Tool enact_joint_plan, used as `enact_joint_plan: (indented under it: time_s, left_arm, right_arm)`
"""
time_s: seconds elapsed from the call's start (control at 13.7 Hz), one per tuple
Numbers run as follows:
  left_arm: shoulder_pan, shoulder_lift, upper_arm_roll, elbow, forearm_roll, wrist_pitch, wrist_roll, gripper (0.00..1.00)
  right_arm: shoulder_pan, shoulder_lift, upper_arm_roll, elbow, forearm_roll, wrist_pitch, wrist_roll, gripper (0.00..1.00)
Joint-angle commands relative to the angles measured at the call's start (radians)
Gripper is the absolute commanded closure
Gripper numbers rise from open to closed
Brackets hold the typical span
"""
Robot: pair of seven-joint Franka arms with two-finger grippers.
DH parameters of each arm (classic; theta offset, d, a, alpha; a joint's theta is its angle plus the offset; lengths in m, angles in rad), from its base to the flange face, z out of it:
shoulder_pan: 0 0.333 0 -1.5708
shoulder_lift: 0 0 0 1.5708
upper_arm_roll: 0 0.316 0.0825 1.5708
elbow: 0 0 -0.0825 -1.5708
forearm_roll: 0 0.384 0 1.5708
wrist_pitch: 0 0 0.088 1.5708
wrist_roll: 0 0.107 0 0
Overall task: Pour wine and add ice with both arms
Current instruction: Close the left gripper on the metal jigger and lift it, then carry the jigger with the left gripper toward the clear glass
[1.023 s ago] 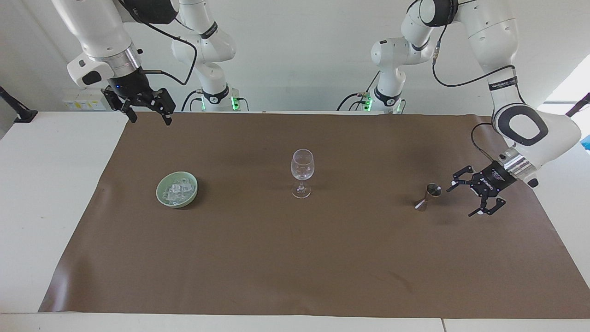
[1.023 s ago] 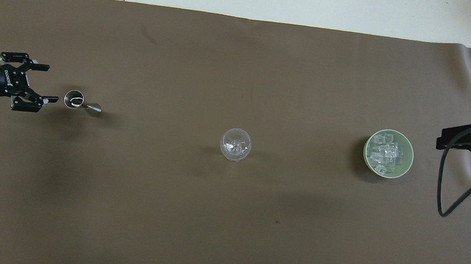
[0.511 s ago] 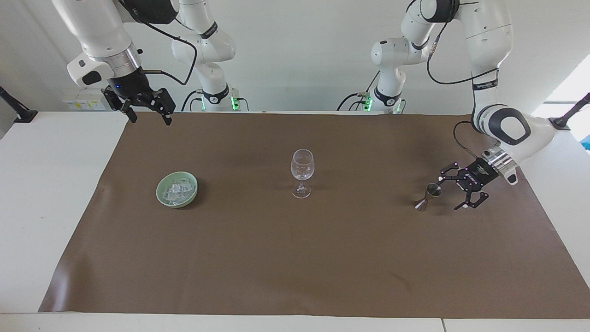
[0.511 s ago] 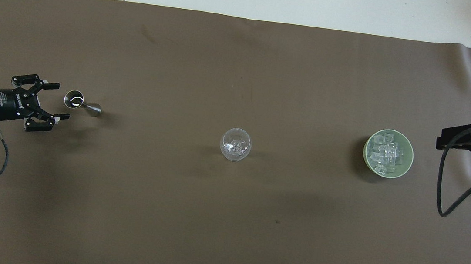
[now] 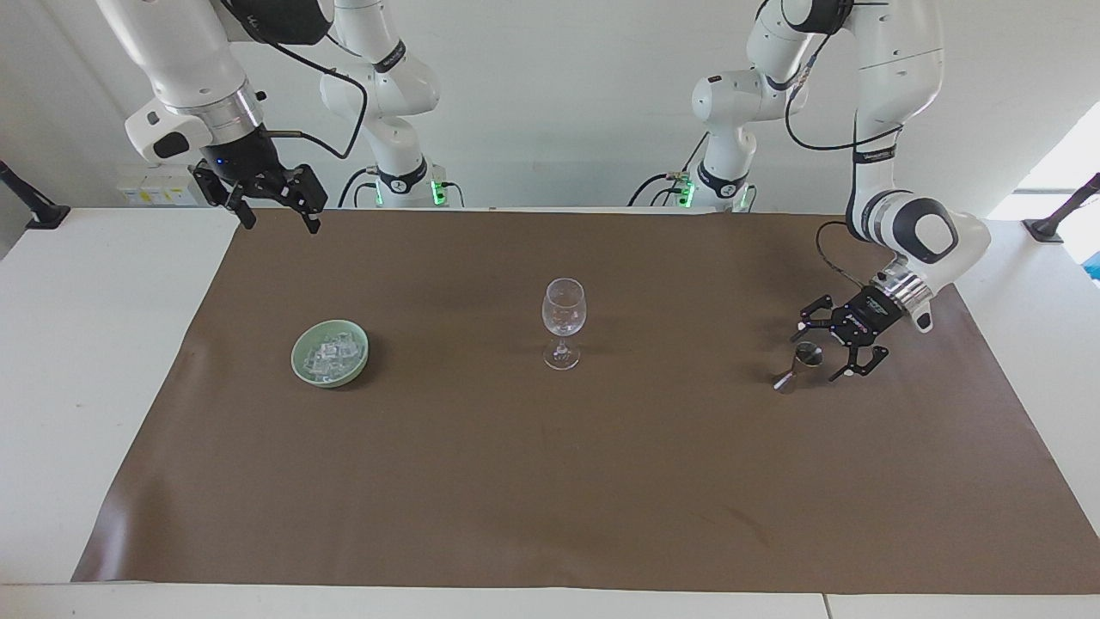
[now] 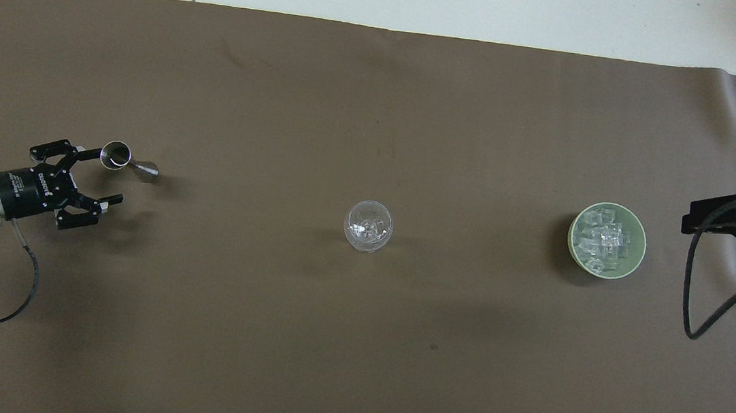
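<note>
On the brown mat [image 5: 550, 481] covering the table [image 5: 86, 344] stand one wine glass [image 5: 563, 334], one pale green bowl [image 5: 330, 352] and one metal jigger [image 5: 797, 364]; two arms work here, each with one tool.

The ice [image 5: 331, 358] is a heap of small clear cubes in the bowl, toward the right arm's end of the table. The glass is upright at the middle of the mat, clear and stemmed, well apart from both bowl and jigger.

The left tool [image 5: 832, 347] is low at the jigger, its fingers spread wide, the jigger's upper cup between them or just at their tips; whether they touch it I cannot tell. The jigger is a shiny double cone toward the left arm's end.

The right tool [image 5: 273, 215] hangs high over the right arm's end of the mat, fingers spread and holding nothing, well apart from the bowl; that arm waits.
</note>
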Motion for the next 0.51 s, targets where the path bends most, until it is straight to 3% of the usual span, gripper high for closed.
enact_joint_plan:
  time_s: [0.0,0.44]
  left_arm:
    - [0.004,-0.038,-0.004,-0.042,-0.077,0.020,0.024,0.00]
    - [-0.007,-0.036,-0.004,-0.114,-0.276,0.021,0.173,0.00]
  right_arm:
    - [-0.006,-0.023,0.002,-0.023,0.019,-0.006,0.009,0.00]
    - [-0.006,-0.023,0.002,-0.023,0.019,-0.006,0.009,0.00]
